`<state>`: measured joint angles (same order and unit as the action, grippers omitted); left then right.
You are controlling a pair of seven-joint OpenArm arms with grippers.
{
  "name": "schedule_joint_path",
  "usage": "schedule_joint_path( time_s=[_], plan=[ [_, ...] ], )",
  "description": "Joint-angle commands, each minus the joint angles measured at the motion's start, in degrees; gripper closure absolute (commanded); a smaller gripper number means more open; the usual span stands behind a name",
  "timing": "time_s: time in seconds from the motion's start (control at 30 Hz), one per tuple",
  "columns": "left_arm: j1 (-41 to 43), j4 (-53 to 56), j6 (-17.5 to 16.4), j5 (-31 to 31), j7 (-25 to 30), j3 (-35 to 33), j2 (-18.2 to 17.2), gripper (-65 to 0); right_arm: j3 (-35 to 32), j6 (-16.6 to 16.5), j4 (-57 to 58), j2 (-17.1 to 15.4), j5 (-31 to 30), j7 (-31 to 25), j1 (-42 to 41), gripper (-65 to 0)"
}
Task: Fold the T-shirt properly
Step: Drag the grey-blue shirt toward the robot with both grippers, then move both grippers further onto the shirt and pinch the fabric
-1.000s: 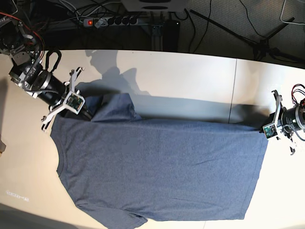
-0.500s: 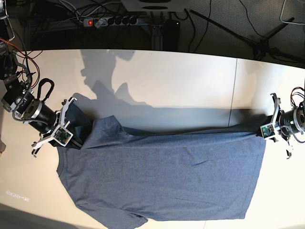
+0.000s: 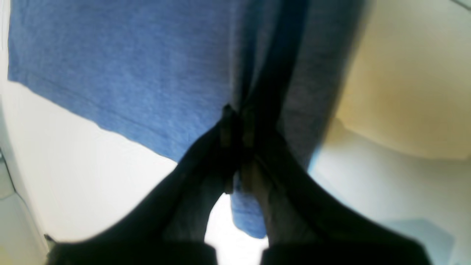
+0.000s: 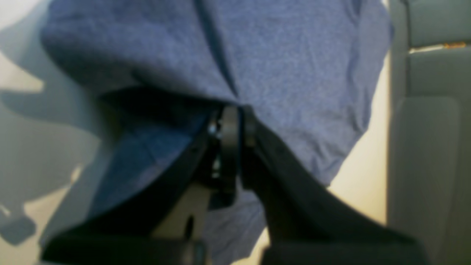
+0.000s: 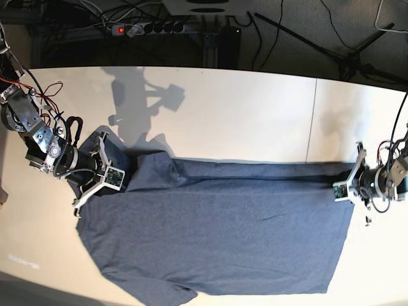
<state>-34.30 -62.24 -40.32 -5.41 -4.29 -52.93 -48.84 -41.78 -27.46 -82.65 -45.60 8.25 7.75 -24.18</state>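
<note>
Left wrist view: the left gripper point(image 3: 235, 114) is seen clenched on a bunched fold of the T-shirt point(image 3: 121, 73), its dark fingers point(image 3: 226, 125) pressed together on the cloth. A hem edge is shown running across the pale table point(image 3: 81, 176).

Right wrist view: the right gripper point(image 4: 233, 121) is seen clamped on gathered blue-grey cloth of the T-shirt point(image 4: 287, 66), which is draped over and around the fingertips. The picture is blurred.

Base view: the T-shirt point(image 5: 217, 229) is spread plain side up on the white table point(image 5: 242, 115), its upper edge held taut between the right gripper point(image 5: 121, 182) at the view's left and the left gripper point(image 5: 341, 188) at the view's right. A power strip point(image 5: 150, 28) is noted beyond the table's far edge.
</note>
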Motion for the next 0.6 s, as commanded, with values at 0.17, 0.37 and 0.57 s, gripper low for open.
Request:
schedule_joint_path(
  time_s=[0.17,0.37,0.57],
  plan=[
    [-9.1,4.7,0.3,0.0,0.5,-4.0,1.8,0.0,-5.9,-4.0,3.8,1.7,4.4,-0.5,-6.7,0.0],
    [-11.8,7.0,0.3,-1.9,0.4,-10.1,4.3,0.0,-11.0,-3.9,7.2,3.8,8.5,-1.0,-11.7,0.0],
    [-12.4,9.5,0.3,-2.1,0.5,-11.2,5.4,0.0,-18.8,-3.9,8.1,3.9,10.1,-1.5,-17.4,0.0]
  ],
)
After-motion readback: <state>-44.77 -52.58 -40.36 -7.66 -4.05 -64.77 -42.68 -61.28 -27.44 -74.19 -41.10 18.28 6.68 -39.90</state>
